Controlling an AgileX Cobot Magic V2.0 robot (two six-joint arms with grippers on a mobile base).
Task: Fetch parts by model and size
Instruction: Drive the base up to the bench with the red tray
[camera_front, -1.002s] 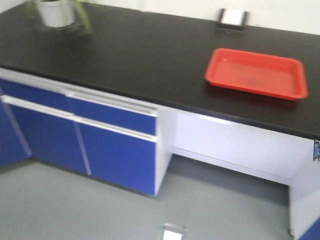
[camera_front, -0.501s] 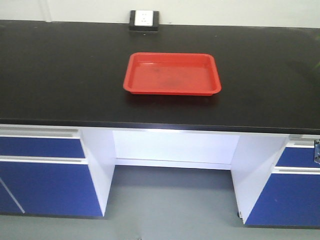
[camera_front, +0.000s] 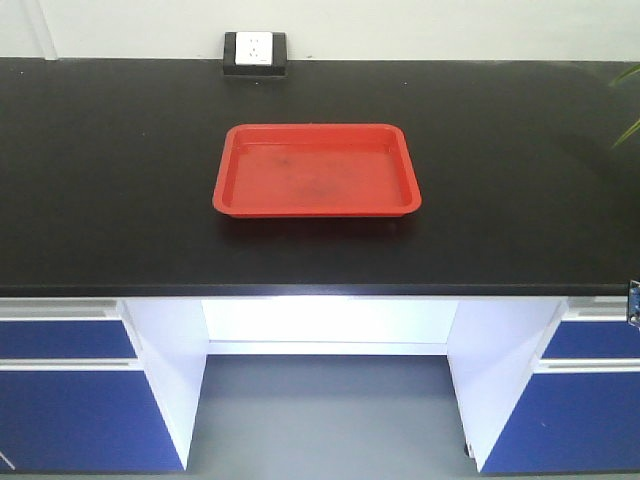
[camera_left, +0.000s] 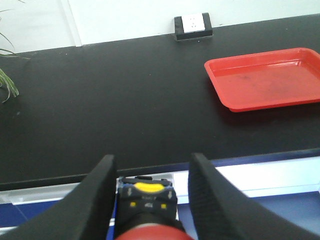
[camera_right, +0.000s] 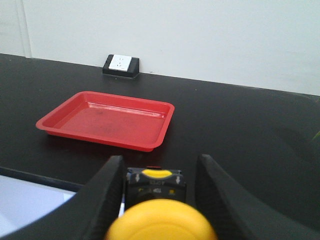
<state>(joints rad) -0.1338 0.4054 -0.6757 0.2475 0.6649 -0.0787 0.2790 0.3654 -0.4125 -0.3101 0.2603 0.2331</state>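
My left gripper (camera_left: 151, 164) is shut on the red-capped push-button switch (camera_left: 148, 202); its black body sits between the fingers and the red cap is at the bottom edge. My right gripper (camera_right: 160, 161) is shut on the yellow-capped switch (camera_right: 160, 220), with its black body between the fingers. A red tray (camera_front: 316, 170) lies bare on the black countertop (camera_front: 100, 200), ahead of both grippers. It shows at the upper right in the left wrist view (camera_left: 270, 80) and at the left in the right wrist view (camera_right: 107, 120). Neither gripper shows in the front view.
A wall socket box (camera_front: 255, 50) stands at the back edge of the counter behind the tray. Plant leaves (camera_front: 628, 100) reach in at the far right. Blue drawers (camera_front: 60, 340) flank a white knee recess (camera_front: 330, 330) under the counter.
The front view has swung from an oblique look at the counter to facing it squarely. The tray has moved to the middle of the view and the potted plant has left it.
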